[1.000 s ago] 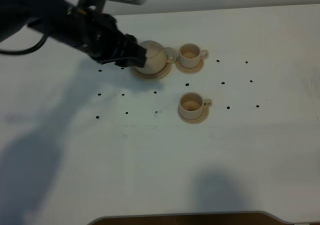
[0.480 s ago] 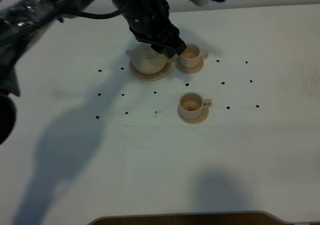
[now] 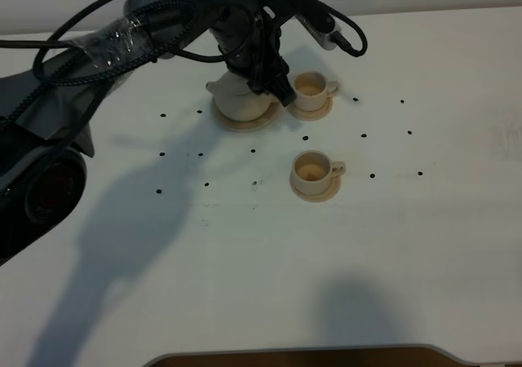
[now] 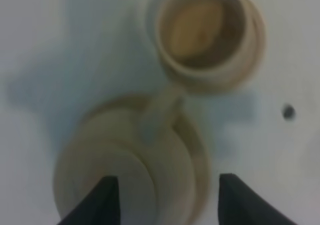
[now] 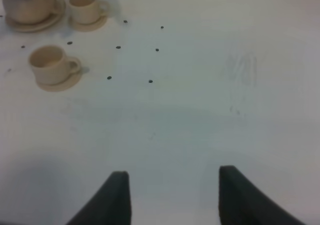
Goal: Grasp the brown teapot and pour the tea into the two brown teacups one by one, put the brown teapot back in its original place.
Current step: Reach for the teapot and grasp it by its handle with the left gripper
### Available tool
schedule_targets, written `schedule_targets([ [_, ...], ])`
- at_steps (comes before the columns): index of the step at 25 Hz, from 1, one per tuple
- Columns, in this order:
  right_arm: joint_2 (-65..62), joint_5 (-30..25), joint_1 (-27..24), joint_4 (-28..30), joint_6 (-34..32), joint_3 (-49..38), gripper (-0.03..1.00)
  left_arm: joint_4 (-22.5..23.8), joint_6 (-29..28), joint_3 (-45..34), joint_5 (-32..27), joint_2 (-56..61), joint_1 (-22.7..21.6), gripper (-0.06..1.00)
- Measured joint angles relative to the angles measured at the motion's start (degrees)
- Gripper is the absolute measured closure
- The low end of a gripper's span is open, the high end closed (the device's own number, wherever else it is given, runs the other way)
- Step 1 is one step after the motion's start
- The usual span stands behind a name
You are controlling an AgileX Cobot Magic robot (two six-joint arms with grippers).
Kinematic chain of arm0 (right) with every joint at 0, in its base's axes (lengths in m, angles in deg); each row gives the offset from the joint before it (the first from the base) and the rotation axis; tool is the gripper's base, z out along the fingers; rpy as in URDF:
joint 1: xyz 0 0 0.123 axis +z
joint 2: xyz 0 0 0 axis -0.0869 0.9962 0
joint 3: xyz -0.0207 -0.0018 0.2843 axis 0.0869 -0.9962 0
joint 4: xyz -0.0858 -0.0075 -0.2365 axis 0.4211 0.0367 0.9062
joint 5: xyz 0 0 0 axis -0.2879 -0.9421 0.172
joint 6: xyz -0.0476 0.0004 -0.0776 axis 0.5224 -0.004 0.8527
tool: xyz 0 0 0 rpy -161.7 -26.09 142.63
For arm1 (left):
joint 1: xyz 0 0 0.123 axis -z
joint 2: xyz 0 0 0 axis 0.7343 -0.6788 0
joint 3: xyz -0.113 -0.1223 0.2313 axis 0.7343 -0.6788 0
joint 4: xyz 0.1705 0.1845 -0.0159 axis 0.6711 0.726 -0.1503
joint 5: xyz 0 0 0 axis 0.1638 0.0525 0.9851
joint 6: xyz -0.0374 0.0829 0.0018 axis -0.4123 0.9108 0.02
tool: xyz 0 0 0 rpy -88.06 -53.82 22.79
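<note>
The brown teapot [image 3: 236,102] sits on its wide round saucer plate [image 3: 245,124] at the far middle of the table. My left gripper [image 3: 276,86] hovers above the teapot's handle side, between it and the far teacup [image 3: 310,90]. In the blurred left wrist view the teapot [image 4: 125,170] and its loop handle [image 4: 161,110] lie below my open left gripper [image 4: 167,200], and the far teacup [image 4: 205,30] is beyond them. The near teacup [image 3: 314,171] stands on its saucer. My right gripper [image 5: 170,195] is open over bare table, holding nothing.
Small black dots [image 3: 364,135] mark the white table around the tea set. The left arm and its cables [image 3: 122,37] stretch in from the left. In the right wrist view the teapot [image 5: 30,5] and both cups [image 5: 50,65] are far off.
The left arm swung from the teapot's left side round behind it. Its gripper now hangs over the handle side near the far cup. The teapot and cups stayed put.
</note>
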Motion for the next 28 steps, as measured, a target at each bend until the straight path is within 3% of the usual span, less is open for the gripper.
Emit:
schedule_targets([
  [8, 0.0, 0.0, 0.0, 0.0, 0.0, 0.0, 0.57, -1.0, 1.9, 0.0, 8.9, -3.4, -0.3, 0.48],
  [28, 0.0, 0.0, 0.0, 0.0, 0.0, 0.0, 0.57, -5.5, 4.8, 0.1, 12.8, -6.6, -0.3, 0.48],
])
